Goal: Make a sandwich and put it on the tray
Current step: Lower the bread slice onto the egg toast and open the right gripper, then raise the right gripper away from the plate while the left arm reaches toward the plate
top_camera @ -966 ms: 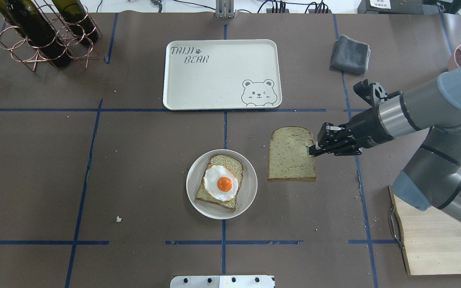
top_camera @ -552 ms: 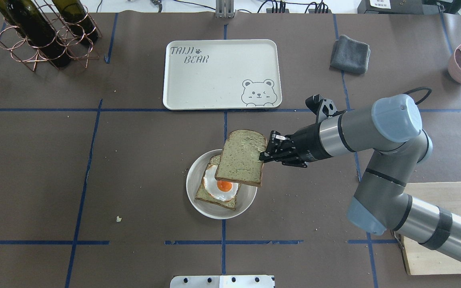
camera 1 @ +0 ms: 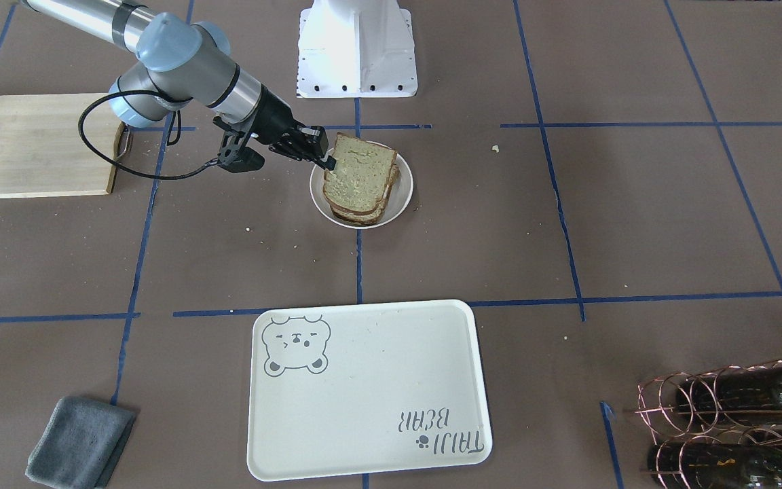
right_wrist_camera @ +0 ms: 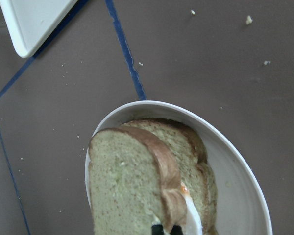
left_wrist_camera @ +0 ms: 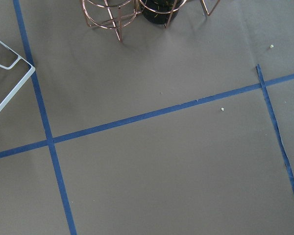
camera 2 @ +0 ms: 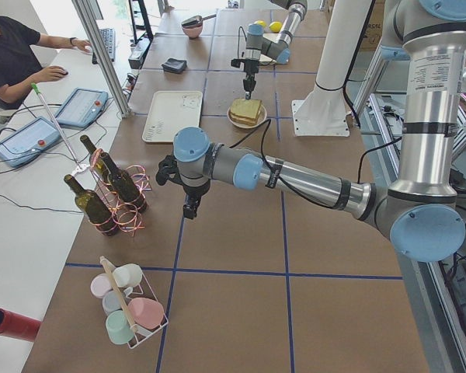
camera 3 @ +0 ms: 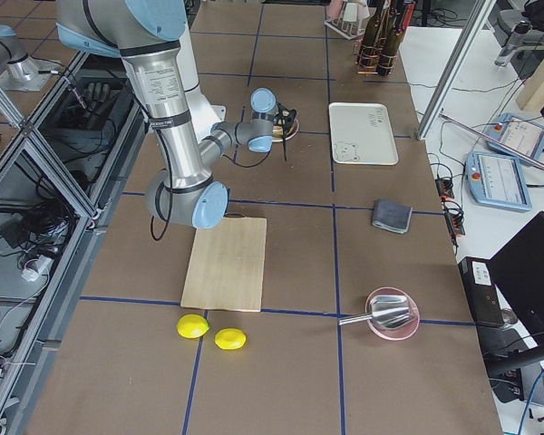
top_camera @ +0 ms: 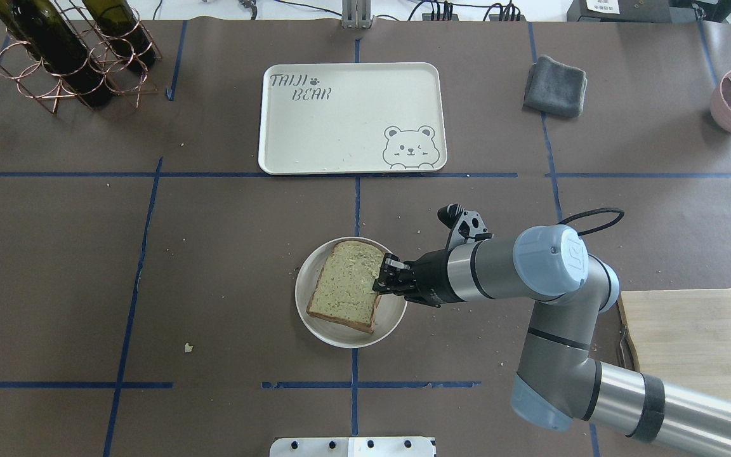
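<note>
The sandwich (top_camera: 345, 294) is stacked on the plate (top_camera: 340, 336) near the worktop's middle, the right pincer (top_camera: 383, 279) clenched on its top slice (camera 1: 358, 168). The tray (top_camera: 346, 120) by the far edge is empty; moving the sandwich there remains.

The right arm (camera 3: 225, 137) reaches the sandwich (camera 3: 288, 128) near the tray (camera 3: 363, 133).

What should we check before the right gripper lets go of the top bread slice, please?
1. Grip of the right gripper on the top slice: ok, shut on its edge.
2. Cover over the egg and lower slice: ok, both hidden from overhead.
3. Flatness of the top slice: not ok, its gripped edge sits raised.
4. Both slices inside the plate: ok.
5. Room on the tray: ok.
6. State of the left gripper: empty, but cannot tell whether open or shut.
</note>
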`<action>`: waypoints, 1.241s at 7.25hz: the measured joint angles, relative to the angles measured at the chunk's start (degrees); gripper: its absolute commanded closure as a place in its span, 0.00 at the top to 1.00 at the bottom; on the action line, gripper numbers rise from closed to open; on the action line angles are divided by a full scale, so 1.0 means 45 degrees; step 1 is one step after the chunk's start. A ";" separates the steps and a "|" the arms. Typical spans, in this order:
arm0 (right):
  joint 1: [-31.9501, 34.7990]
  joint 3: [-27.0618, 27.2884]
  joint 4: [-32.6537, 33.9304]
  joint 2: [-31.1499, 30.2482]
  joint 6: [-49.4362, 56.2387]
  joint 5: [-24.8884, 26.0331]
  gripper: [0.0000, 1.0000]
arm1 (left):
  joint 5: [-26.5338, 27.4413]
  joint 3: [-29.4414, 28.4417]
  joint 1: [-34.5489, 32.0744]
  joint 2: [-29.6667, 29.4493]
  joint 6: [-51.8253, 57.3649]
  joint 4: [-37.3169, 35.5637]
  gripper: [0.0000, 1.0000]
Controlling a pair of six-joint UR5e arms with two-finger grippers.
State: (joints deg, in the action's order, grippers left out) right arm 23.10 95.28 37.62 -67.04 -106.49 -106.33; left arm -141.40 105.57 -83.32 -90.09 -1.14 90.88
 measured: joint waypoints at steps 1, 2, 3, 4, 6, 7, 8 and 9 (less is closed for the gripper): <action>-0.0249 -0.0066 -0.0001 0.0008 -0.0026 0.0481 0.00 | 0.0009 0.0016 0.0000 -0.0003 0.0000 0.0000 1.00; -0.0357 -0.0082 -0.0006 0.0009 -0.0043 0.0688 0.71 | 0.0009 0.0042 0.0000 -0.0010 -0.0004 0.0004 1.00; -0.0402 -0.0083 -0.0014 0.0003 -0.0031 0.0752 1.00 | 0.0002 0.0073 0.0026 -0.0022 -0.0050 0.0012 1.00; -0.0407 -0.0074 -0.0018 -0.0007 0.0016 0.0764 1.00 | -0.0007 0.0085 0.0230 -0.0045 -0.0397 0.0147 1.00; 0.0034 0.0004 -0.0011 -0.0040 0.0080 0.0318 1.00 | -0.0003 0.0083 0.2141 -0.0087 -0.3777 0.2770 1.00; 0.0774 0.0044 0.0010 -0.0085 0.0108 -0.0721 1.00 | 0.0030 0.0106 0.3500 -0.0122 -0.6358 0.4754 1.00; 0.1844 0.0086 0.0032 -0.0250 0.0222 -0.2161 1.00 | 0.0129 0.0151 0.5085 -0.0410 -0.9398 0.6695 0.90; 0.2771 0.0115 0.0047 -0.0578 0.0565 -0.3213 1.00 | 0.0471 0.0160 0.6626 -0.1123 -1.2224 0.7813 0.71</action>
State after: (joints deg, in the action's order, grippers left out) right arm 35.57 95.80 37.83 -69.64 -103.95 -120.79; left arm -139.28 106.29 -53.50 -95.14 -56.15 126.04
